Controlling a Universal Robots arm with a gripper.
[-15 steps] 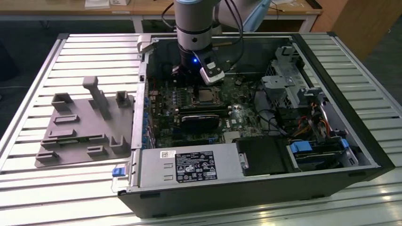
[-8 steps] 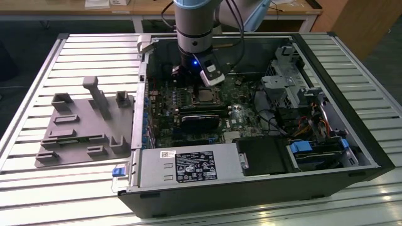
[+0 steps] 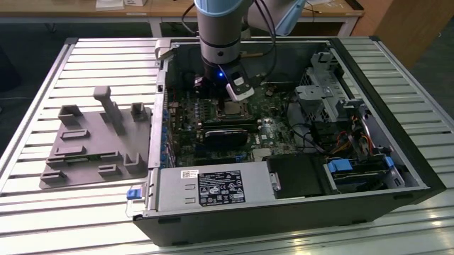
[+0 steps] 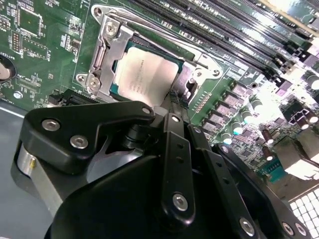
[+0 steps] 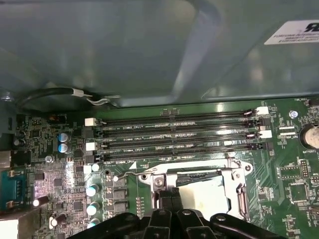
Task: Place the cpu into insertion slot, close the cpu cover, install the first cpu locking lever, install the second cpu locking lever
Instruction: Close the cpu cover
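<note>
Biggest first: one slatted metal table [image 3: 42,79] with one open PC case [image 3: 397,175] lying on it, and one arm [image 3: 221,32] dropping into the case from 12 o'clock in the exterior view. One grey plastic fixture [image 3: 92,149] sits on the table at 9 o'clock from the case, and one power supply [image 3: 212,188] fills the case's 6 o'clock edge. One black heatsink block [image 3: 227,135] is just at 6 o'clock from the socket area.

On the green motherboard [image 5: 289,189] I count eight long memory slots [image 5: 174,132], in two banks, one on each side of the socket.

Next to them is the single insertion slot [image 3: 230,110], near the middle of the case. The cpu cover [image 4: 107,47] lies flat on it, and the cpu [image 4: 144,74] sits inside, its silver top showing through the window.

The gripper [image 5: 172,196] hangs right at the socket's edge. Its two jaws look pressed together in both wrist views. I can't tell if a lever is pinched between them.
</note>
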